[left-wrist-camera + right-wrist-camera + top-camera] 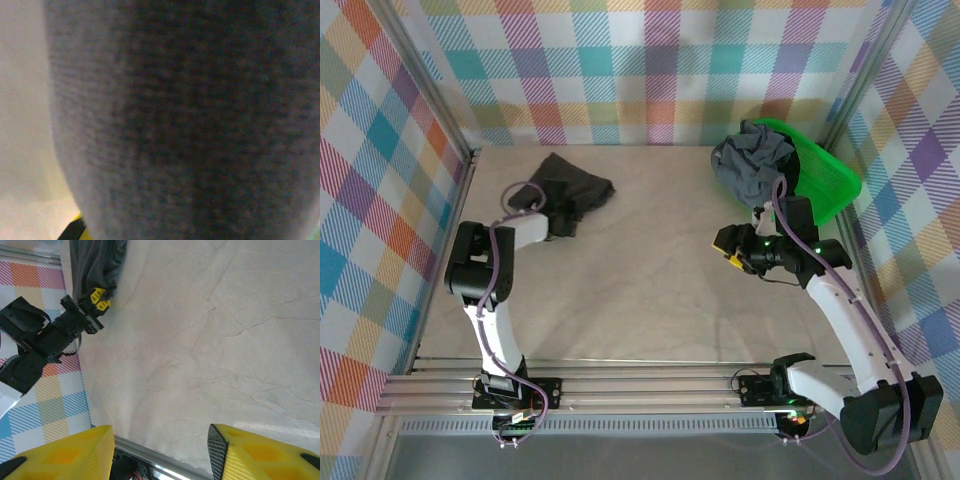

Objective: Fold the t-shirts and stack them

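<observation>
1. The dark shirt (580,185) lies crumpled on the tabletop (640,290), close to the far edge and toward the far left corner. The heap runs from its near side up toward the far edge, spreading a little to the right.
2. The left claw (557,218) sits at the near edge of that heap, so the whole shirt lies beyond it, toward the far edge. From the right wrist, the left claw (97,299) shows its yellow tips pressed together against the hem of the dark shirt (95,260). From the left wrist, the dark shirt (190,120) hangs right against the lens. I judge it pinched shut on this shirt.
3. The right claw (732,250) hovers over the right half of the tabletop, well apart from the dark shirt. In its own view the right claw (160,445) stands half spread, with only bare tabletop (210,340) between the yellow fingers; it holds nothing.
4. A grey shirt (752,165) spills out of the green basket (825,175) at the far right corner, near the right claw and beyond it.
5. The left arm is the nearer one to the dark shirt. Pulling toward the near edge would likely drag the heap out for spreading.
</observation>
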Controlling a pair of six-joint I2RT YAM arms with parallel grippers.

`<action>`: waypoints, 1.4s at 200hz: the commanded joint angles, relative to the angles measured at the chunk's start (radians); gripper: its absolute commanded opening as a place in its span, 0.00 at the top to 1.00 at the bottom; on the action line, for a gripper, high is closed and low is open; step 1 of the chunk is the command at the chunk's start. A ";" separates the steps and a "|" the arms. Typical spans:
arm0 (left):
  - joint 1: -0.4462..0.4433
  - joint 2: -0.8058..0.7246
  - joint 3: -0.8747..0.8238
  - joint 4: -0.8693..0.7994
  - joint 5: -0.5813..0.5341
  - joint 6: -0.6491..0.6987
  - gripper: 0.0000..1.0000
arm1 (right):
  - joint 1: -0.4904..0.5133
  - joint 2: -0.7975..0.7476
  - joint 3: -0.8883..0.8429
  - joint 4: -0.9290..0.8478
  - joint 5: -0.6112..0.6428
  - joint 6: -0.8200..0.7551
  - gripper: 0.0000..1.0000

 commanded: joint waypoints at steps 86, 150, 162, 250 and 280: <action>0.185 0.295 0.414 -0.033 0.075 0.075 1.00 | -0.006 0.120 0.071 0.071 -0.044 -0.011 0.48; 0.154 0.305 0.438 -0.011 0.103 0.071 0.90 | -0.006 0.127 0.057 0.178 -0.137 -0.012 0.47; 0.153 0.278 0.426 -0.022 0.118 0.104 0.73 | -0.006 0.113 0.052 0.217 -0.145 -0.010 0.46; -0.005 -0.340 0.407 -0.799 -0.192 0.813 0.00 | -0.007 -0.031 0.100 0.098 0.224 -0.027 0.00; -0.034 -0.537 0.232 -0.875 -0.385 0.904 0.00 | -0.007 -0.054 0.110 0.015 0.504 -0.140 0.00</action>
